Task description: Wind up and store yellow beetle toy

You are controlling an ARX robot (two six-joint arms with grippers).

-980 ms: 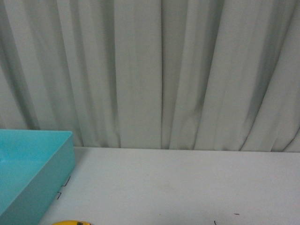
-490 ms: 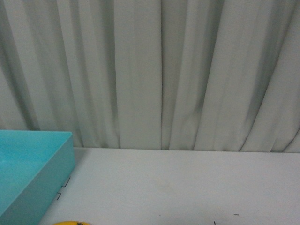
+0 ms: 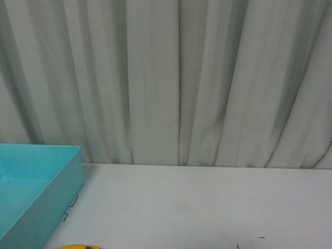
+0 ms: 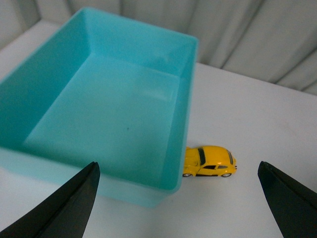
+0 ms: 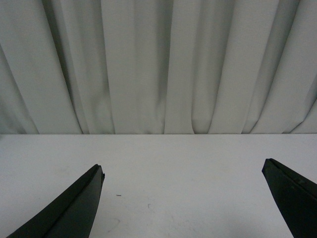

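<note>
Yellow beetle toy sits on the desk, long axis square to the teal bin's outer wall, one end at it. Which end is the nose is unclear. Left pincer and right pincer both gape wide.

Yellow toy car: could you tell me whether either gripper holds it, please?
Nothing is held. Left gripper and right gripper are open; the car stands beside the box.

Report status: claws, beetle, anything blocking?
Both open, empty: left claw, right claw. The yellow beetle toy on table, beside teal bin, outside it. Nothing seen blocking.
</note>
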